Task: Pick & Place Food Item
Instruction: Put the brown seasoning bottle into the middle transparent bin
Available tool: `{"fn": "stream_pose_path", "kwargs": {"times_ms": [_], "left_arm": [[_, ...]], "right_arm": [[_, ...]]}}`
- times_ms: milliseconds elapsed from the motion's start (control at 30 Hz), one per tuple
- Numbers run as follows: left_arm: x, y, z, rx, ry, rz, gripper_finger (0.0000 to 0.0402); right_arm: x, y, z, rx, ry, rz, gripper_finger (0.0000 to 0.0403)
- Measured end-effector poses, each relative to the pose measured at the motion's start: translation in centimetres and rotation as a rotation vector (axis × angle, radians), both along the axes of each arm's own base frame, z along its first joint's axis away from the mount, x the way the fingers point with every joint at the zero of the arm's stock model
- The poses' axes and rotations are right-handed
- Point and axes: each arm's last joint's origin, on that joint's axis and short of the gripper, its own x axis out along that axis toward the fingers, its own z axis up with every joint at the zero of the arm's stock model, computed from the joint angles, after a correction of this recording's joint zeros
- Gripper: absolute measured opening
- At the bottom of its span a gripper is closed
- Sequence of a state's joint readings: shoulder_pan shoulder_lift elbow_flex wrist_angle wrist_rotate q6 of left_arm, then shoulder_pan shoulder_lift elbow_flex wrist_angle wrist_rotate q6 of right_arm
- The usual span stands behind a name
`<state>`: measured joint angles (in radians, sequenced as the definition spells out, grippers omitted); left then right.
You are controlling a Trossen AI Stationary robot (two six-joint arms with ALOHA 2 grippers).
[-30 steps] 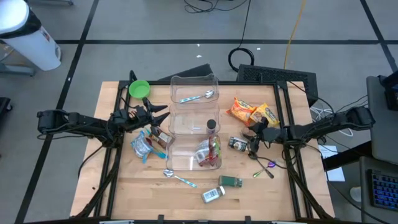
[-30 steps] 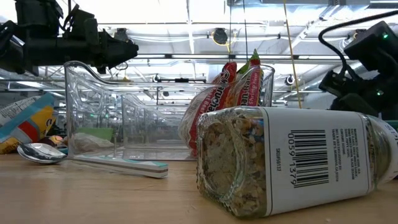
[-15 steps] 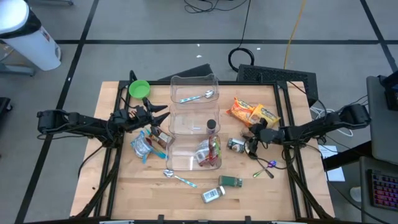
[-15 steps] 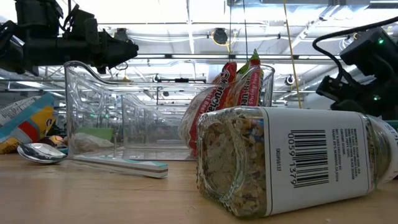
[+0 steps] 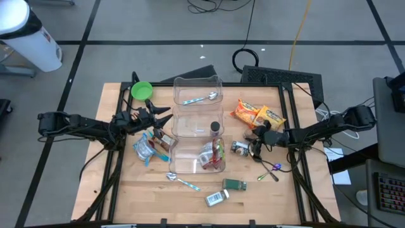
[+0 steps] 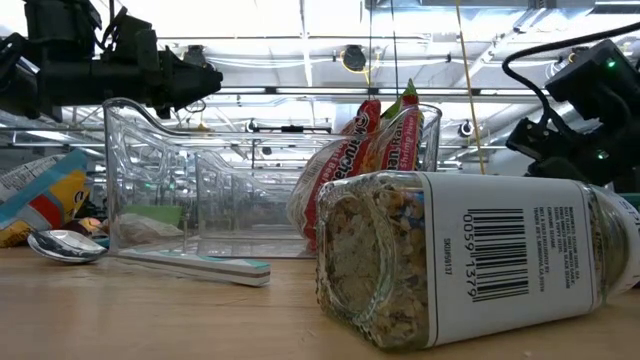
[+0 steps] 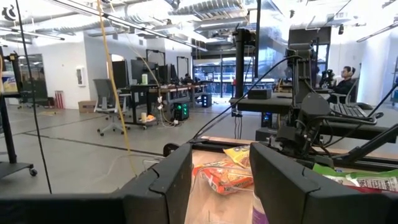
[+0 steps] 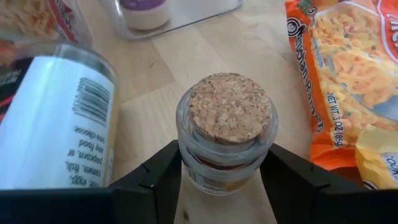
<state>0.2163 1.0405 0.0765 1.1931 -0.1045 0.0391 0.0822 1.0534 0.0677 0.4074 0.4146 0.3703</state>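
Right wrist view: right fingers (image 8: 155, 183) clamp the corked jar (image 8: 225, 134) (cork facing the camera).

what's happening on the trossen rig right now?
The right gripper has its fingers around a small cork-stoppered glass jar on the table's right side, between the clear bin and the orange snack packets. The left gripper hangs at the bin's left edge, holding nothing visible. The bin already holds a spoon and some packaged food.
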Motion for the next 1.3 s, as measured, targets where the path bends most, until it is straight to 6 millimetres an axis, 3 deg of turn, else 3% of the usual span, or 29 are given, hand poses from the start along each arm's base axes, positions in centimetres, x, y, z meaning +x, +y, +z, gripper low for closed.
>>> {"fn": "stream_pose_path", "kwargs": {"times_ms": [100,400,533,633,900,1067,1300], "left_arm": [[0.0,0.0,0.0,-0.006,-0.003,-0.002,0.0170],[0.1,-0.2,0.6,-0.028,-0.056,-0.028,0.0170],[1.2,-0.6,1.9,0.023,-0.045,-0.097,0.0170],[3.0,-0.5,3.2,0.019,0.068,-0.122,0.0170],[7.4,0.2,9.2,0.051,0.410,-0.125,0.0170],[9.2,0.4,13.6,0.141,0.408,-0.123,0.0170],[12.9,0.8,16.9,0.127,0.516,-0.208,0.0192]], "right_arm": [[0.3,0.0,0.3,-0.045,0.016,0.036,0.0174],[3.9,0.6,5.1,-0.145,-0.071,0.224,0.0174],[4.8,0.8,7.1,-0.169,-0.031,0.301,0.0174],[5.3,0.9,9.2,-0.183,-0.012,0.340,0.0174],[5.3,0.9,13.8,-0.226,0.058,0.406,0.0174],[5.4,1.1,14.8,-0.243,0.049,0.477,0.0174],[5.5,0.7,15.1,-0.264,0.046,0.496,0.0174]]}}
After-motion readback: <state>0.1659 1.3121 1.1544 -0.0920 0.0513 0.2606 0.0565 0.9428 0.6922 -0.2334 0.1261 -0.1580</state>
